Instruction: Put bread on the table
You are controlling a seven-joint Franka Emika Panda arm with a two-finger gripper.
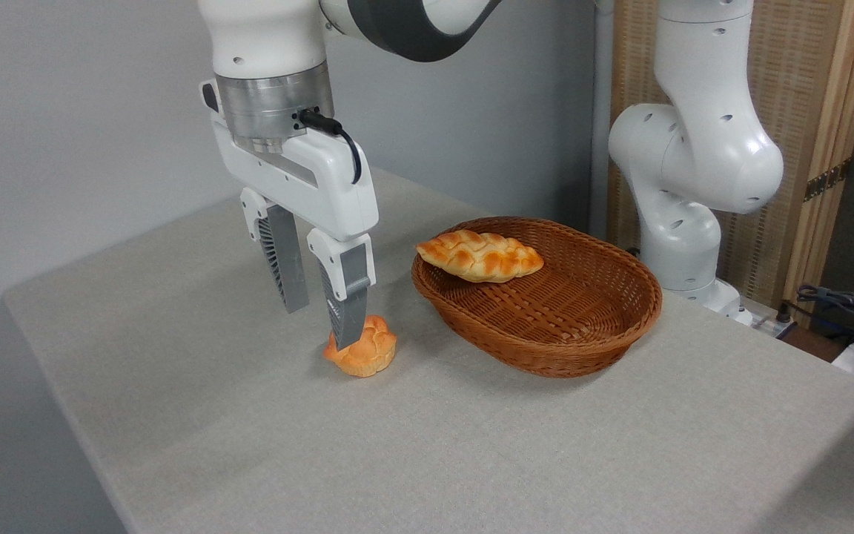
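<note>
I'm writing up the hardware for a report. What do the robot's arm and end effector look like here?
The arm is glossy white with rounded joints, small dark screw holes and a dark grey band near the top. A ribbed silver metal ring sits above the boxy white end effector, with a black cable plugged in at its side. The two fingers are grey, ridged and tapered, on white mounts.

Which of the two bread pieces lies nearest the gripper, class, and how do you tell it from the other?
The small round bun on the table, just under the open gripper. The long braided loaf rests apart in the basket.
</note>
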